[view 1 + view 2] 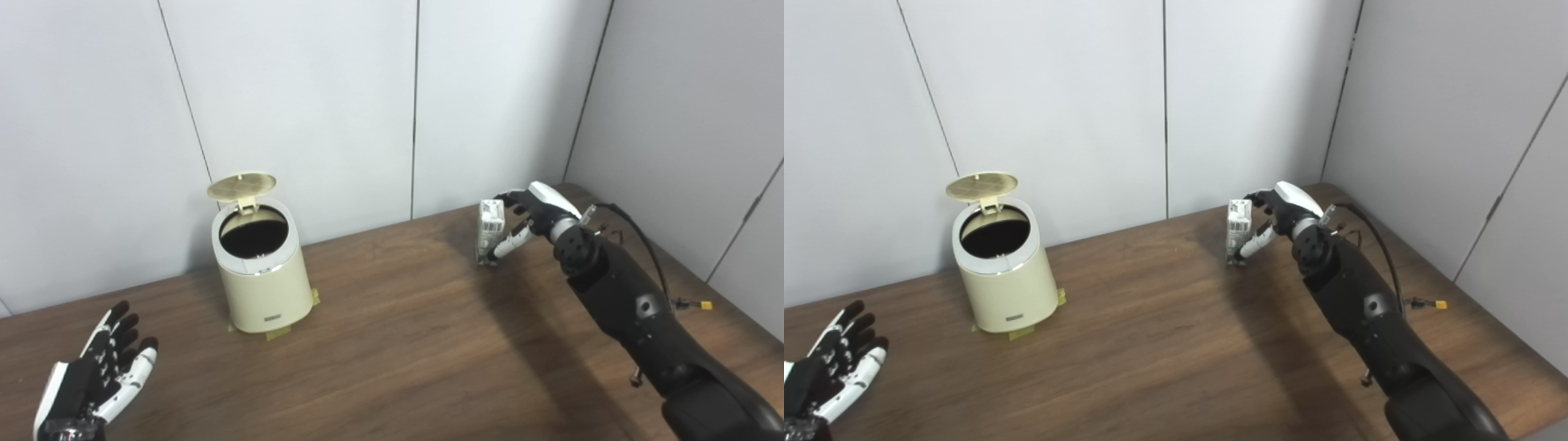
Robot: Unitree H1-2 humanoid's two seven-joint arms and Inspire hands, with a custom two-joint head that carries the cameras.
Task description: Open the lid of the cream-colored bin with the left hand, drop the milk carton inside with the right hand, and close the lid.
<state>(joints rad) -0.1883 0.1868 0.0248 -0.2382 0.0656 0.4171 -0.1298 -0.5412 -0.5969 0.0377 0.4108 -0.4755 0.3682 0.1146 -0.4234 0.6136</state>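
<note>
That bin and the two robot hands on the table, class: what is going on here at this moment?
The cream-colored bin stands on the wooden table with its lid tipped up and the dark inside showing. The right hand is starting to close around the milk carton far to the bin's right, at the table surface; the carton is not yet over the bin. The left hand is open with fingers spread, near the front left corner, touching nothing.

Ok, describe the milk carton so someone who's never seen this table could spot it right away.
On the brown wooden table, look toward the far right, near the corner of the grey walls. There a small white rectangular milk carton with dark print stands upright at the fingers of the right hand, well apart from the cream-colored round bin with its raised lid.
</note>
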